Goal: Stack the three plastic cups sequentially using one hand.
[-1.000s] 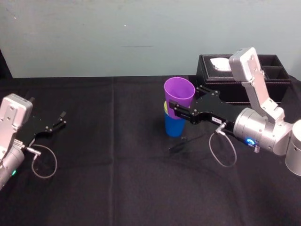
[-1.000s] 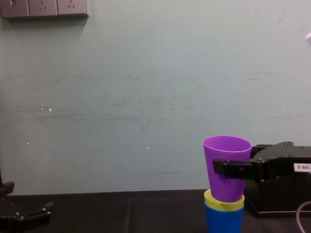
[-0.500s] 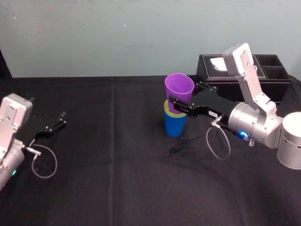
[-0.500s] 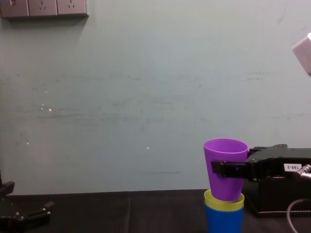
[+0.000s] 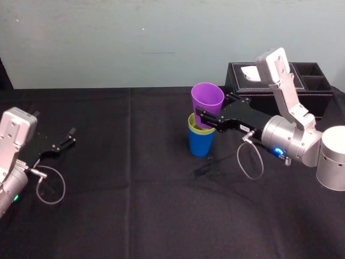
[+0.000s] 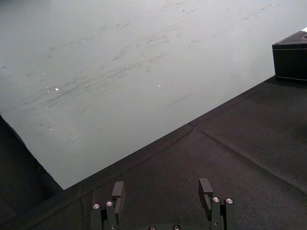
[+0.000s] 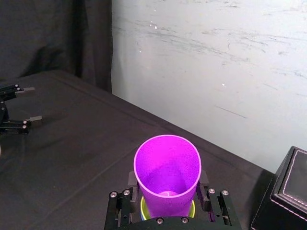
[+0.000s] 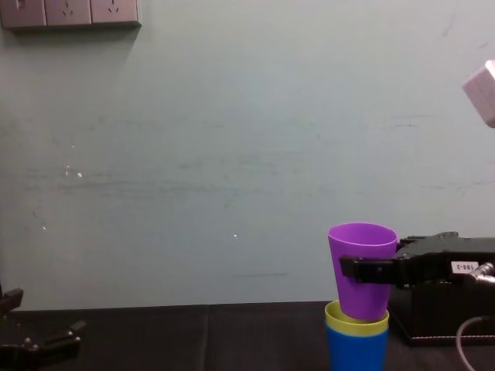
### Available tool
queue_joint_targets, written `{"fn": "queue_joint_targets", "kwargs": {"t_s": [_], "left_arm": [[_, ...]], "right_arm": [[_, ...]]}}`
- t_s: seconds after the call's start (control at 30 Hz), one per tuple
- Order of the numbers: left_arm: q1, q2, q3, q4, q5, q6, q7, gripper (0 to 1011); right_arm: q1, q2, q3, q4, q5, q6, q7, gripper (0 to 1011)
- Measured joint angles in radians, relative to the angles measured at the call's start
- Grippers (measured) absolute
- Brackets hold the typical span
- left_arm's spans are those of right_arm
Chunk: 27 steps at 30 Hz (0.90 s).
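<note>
The blue cup [image 5: 200, 142] [image 8: 356, 349] stands on the black table with the yellow-green cup [image 5: 192, 125] [image 8: 356, 318] nested inside it. The purple cup [image 5: 207, 103] [image 8: 362, 269] [image 7: 167, 173] is upright with its base lowered into the yellow-green cup, most of its body above the rim. My right gripper [image 5: 207, 120] [image 8: 363, 270] [image 7: 167, 190] is shut on the purple cup, one finger on each side of its lower half. My left gripper [image 5: 69, 137] [image 6: 164, 188] is held open above the cloth at the far left, holding nothing.
A black tissue box [image 5: 280, 87] [image 8: 441, 309] stands behind the right arm at the table's back right. A grey wall closes off the table's far edge. Bare black cloth [image 5: 129, 178] lies between the two arms.
The right gripper has carried the purple cup slightly right and lower, so its base sits a bit deeper in the yellow-green cup. The left arm has not moved.
</note>
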Motion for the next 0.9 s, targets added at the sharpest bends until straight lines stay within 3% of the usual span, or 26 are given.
{"fn": "queue_joint_targets", "kwargs": {"t_s": [0.9], "left_arm": [[0.0,0.0,0.0,0.0,0.0,0.0,0.0,1010]], "right_arm": [[0.02,-0.027,-0.011,0.078,-0.009,-0.018,0.022,719]]}}
